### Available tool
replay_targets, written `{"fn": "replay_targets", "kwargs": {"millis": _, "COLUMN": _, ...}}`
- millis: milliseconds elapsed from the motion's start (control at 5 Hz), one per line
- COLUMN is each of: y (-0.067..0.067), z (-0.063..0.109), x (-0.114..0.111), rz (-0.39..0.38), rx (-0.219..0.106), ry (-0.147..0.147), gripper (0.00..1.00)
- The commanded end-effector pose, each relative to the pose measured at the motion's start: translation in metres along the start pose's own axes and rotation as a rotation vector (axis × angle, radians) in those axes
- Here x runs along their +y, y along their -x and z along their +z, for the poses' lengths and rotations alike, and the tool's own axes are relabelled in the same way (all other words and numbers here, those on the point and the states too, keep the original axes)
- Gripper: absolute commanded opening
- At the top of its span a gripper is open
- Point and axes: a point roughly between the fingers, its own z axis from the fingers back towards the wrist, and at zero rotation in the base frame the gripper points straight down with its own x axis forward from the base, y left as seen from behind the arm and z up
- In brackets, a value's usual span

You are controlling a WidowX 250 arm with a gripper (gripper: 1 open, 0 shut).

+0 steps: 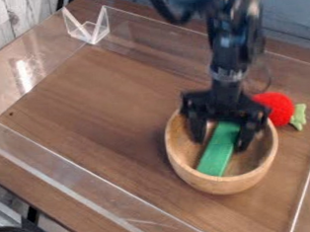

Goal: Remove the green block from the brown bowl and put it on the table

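Green block (213, 162) is sitting inside the brown bowl (223, 185), flat little bar, longer than it is wide, plain bright green all over, no pattern that I can see on my feed. It lies lengthwise from the bowl's near side toward the far side, leaning a bit to the right at the far end. That far end is partly hidden behind my jaws, so I only get a decent look at the nearer part.

As for my arm (219, 30), it comes in from beyond the bowl and points down over its far half, looking dark and kinda smeary. Jaws are open, spread on either side of the block's far end, fingertips (194, 133) hanging down at the bowl. Can't tell if they're touching anything. Bowl's on the bench (91, 112), with a red toy (273, 107) just beside its far right rim.
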Motion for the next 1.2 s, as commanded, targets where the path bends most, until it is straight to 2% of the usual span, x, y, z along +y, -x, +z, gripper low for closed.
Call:
{"fn": "replay_targets", "kwargs": {"millis": 0, "y": -0.012, "z": 0.008, "x": 0.005, "rz": 0.047, "rx": -0.025, "ry": 0.012, "gripper": 0.00}}
{"fn": "replay_targets", "kwargs": {"millis": 400, "y": -0.002, "z": 0.029, "x": 0.018, "rz": 0.104, "rx": -0.032, "ry": -0.005, "gripper": 0.00}}
{"fn": "replay_targets", "kwargs": {"millis": 800, "y": -0.006, "z": 0.055, "x": 0.025, "rz": 0.039, "rx": -0.032, "ry": -0.009, "gripper": 0.00}}
{"fn": "replay_targets", "kwargs": {"millis": 1000, "y": -0.012, "z": 0.044, "x": 0.028, "rz": 0.045, "rx": -0.029, "ry": -0.012, "gripper": 0.00}}
